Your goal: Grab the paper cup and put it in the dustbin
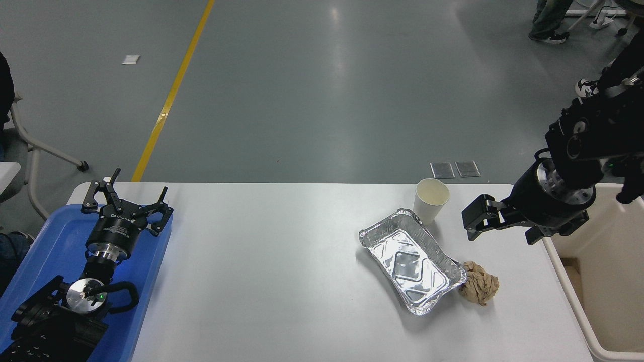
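The white paper cup (430,200) stands upright near the table's far edge, just behind the far corner of the foil tray (411,260). My right gripper (472,221) hangs a little to the right of the cup, pointing down, with its fingers apart and nothing between them. The cream-beige dustbin (567,286) stands against the table's right edge, below and behind my right arm; only its left side shows. My left gripper (126,200) is parked open over the blue tray (40,251) at the lower left.
A crumpled brown paper ball (479,282) lies against the foil tray's right end. A chair (30,151) stands at the left. A person's legs and shoes (548,30) show on the floor at the top right.
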Motion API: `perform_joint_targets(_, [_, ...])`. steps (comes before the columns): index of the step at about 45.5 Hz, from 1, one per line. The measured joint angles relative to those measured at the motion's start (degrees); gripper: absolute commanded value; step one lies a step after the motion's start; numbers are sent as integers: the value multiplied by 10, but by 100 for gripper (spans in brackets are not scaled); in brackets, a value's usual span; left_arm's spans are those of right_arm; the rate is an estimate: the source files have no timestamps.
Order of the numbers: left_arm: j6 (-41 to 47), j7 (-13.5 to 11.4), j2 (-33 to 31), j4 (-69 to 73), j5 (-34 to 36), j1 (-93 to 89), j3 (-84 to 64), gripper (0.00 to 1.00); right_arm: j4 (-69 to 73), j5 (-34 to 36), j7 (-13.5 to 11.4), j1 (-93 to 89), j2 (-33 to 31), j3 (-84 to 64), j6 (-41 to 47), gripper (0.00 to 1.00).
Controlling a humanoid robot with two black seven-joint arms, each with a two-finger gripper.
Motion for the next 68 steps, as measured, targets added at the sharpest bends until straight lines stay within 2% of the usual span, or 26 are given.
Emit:
perform_joint_targets(48, [0, -1, 1, 0, 0, 0, 1, 99, -13, -2, 0, -15, 0, 16, 1, 100])
perform_joint_targets(54, [0, -1, 1, 0, 0, 0, 1, 99, -51, -10, 0, -46, -9, 27, 0, 100])
perform_joint_targets(68, [0, 0, 1, 0, 1, -1, 3, 99, -205, -86, -2, -174, -21, 68, -40, 100])
